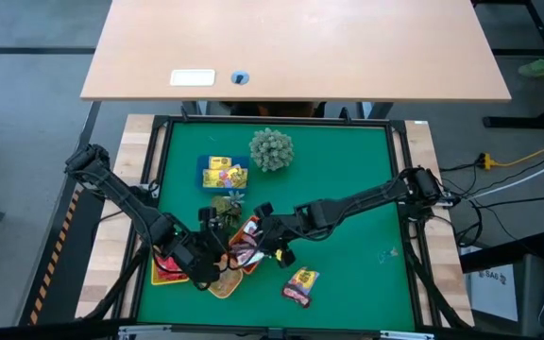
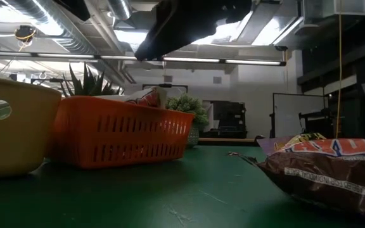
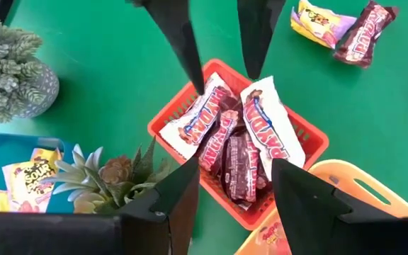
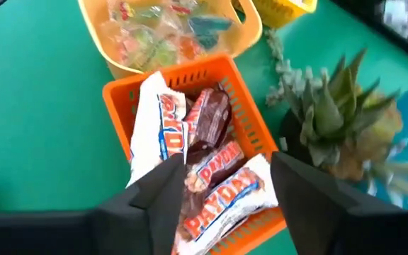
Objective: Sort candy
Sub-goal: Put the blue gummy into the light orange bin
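1. Your right gripper (image 4: 222, 188) hangs directly over the orange basket (image 4: 119, 95), its two fingers spread apart with nothing pinched between them.
2. Just under those fingers, white PayDay bars (image 4: 225, 195) lie on top of the heap in the orange basket, with dark brown bars (image 4: 207, 120) among them.
3. Your left gripper (image 3: 236, 191) sits at the near left side of the mat, also pointed at the orange basket; its fingers are partly open and hold nothing.
4. In the left wrist view you can see the right gripper's two dark fingers (image 3: 183, 39) coming down to the basket's far edge.
5. Beside the orange basket stands a yellow tray (image 4: 250, 32) holding small clear and greenish sweets (image 4: 147, 39).
6. Two loose packets (image 1: 301, 285), one yellowish and one dark brown, lie on the green mat (image 1: 348, 189) near its front edge, apart from the baskets.
7. A blue tray (image 1: 206, 175) with yellow packets (image 1: 225, 174) rests farther back, next to the spiky pale green plant ball (image 1: 271, 149).
8. A small pineapple-like plant (image 4: 331, 120) stands just beside the orange basket.
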### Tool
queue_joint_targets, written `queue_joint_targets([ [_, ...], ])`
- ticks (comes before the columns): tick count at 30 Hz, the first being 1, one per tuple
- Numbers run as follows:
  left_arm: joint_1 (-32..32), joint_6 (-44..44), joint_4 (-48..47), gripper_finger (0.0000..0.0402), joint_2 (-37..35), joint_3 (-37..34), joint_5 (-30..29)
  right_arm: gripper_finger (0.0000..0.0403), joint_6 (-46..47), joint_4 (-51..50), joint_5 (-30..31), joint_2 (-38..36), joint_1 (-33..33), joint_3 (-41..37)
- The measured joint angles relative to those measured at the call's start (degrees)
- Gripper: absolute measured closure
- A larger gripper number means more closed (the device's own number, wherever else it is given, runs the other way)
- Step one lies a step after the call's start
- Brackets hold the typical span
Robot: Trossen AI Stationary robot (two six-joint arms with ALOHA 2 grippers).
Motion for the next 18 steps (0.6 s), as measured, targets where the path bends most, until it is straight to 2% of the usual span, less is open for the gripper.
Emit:
queue_joint_targets([
  [3, 0.1, -0.9, 0.3, 0.0239, 0.0, 0.0, 0.0, 0.0178, 5.4, -2.2, 0.5, -0.3, 0.0, 0.2],
  [5, 0.1, -1.2, 0.5, 0.0239, 0.0, 0.0, 0.0, 0.0174, 9.6, -8.2, -0.4, -0.6, 0.0, 2.0],
  [9, 0.2, -1.2, 0.5, 0.0239, 0.0, 0.0, -0.1, 0.0177, 16.5, -28.9, -3.8, -0.7, 0.0, 8.7],
  [13, 0.2, -1.2, 1.1, 0.0239, 0.0, 0.0, -0.2, 0.0177, 23.6, -45.9, -7.7, -1.5, 1.7, 10.1],
  [18, 0.2, -1.1, 2.5, 0.0239, 0.0, 0.0, -0.3, 0.0177, 30.5, -58.7, -1.8, -2.7, 7.5, 9.0],
])
